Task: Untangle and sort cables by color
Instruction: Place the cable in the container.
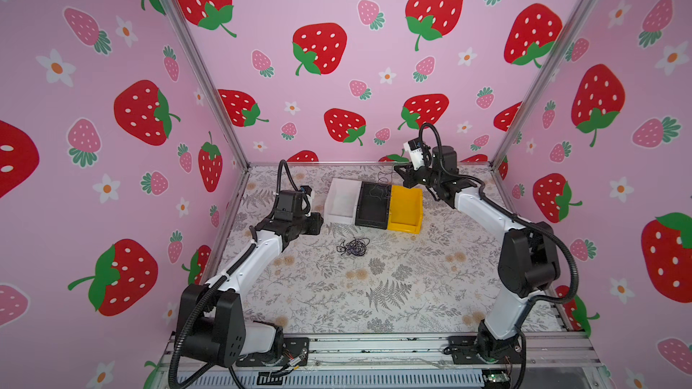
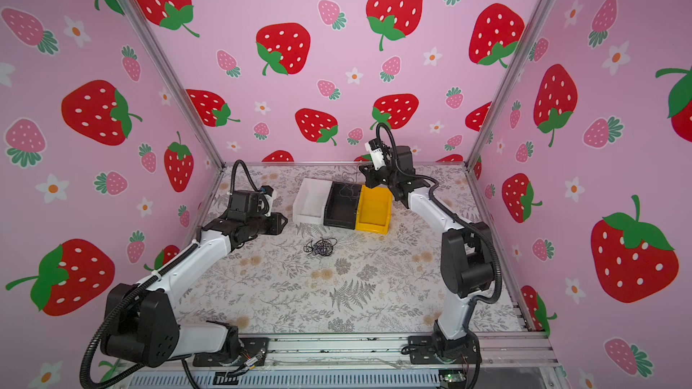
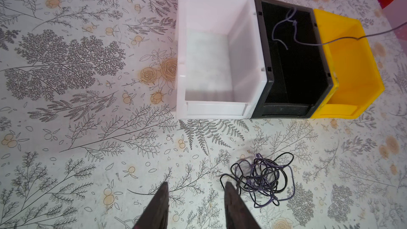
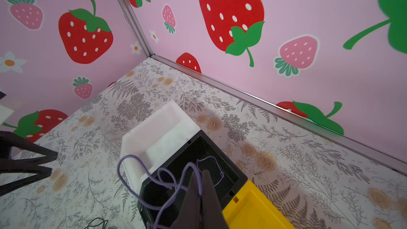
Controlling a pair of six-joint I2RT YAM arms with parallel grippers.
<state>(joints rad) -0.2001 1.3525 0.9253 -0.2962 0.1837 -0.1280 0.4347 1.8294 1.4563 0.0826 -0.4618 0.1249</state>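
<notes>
In both top views, the right tool (image 1: 398, 171) (image 2: 362, 171) hangs above the far end of three bins set side by side. What it carries reads there only as a faint thread. The right wrist view settles it: the right tool (image 4: 200, 172) is clenched on a purple cable (image 4: 119, 169), which loops loosely down over the black bin (image 4: 229, 174).

The left wrist view shows the purple cable (image 3: 273, 34) running in from the side, across the yellow bin (image 3: 352, 67). Its free end hangs within the outline of the black bin (image 3: 304, 73), and whether it touches the bottom cannot be told. The white bin (image 3: 220, 3) stands next to the black one.

That view also shows the left tool (image 3: 196, 185) released, its fingers apart with nothing between them. The tangle (image 3: 259, 179) of black and purple cables lies on the bench (image 3: 88, 128) just beside it, in front of the bins. From above, the tangle (image 1: 352, 247) (image 2: 321, 247) is only a small dark knot.
</notes>
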